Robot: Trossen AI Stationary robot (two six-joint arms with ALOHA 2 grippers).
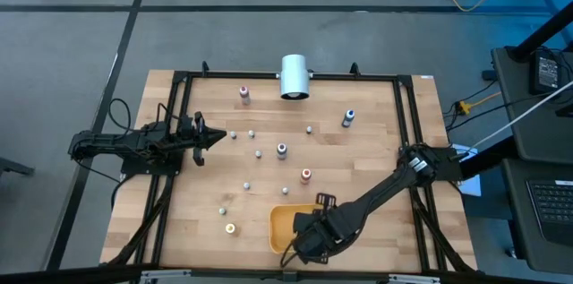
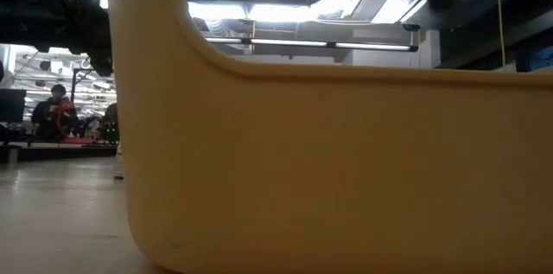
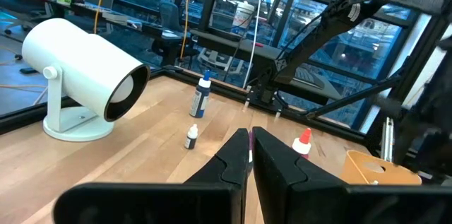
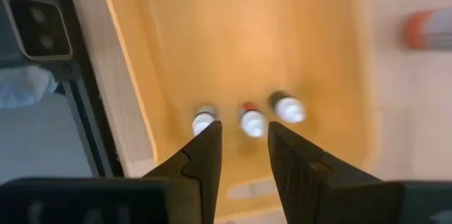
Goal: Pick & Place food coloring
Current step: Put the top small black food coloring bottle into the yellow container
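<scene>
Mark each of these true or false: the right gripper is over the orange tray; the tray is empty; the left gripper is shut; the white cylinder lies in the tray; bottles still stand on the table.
1. The right gripper is over the orange tray. True.
2. The tray is empty. False: the right wrist view shows three small bottles inside it.
3. The left gripper is shut. True: its fingers meet.
4. The white cylinder lies in the tray. False: it stands at the table's far edge.
5. Bottles still stand on the table. True: for one, a blue-topped bottle.
</scene>
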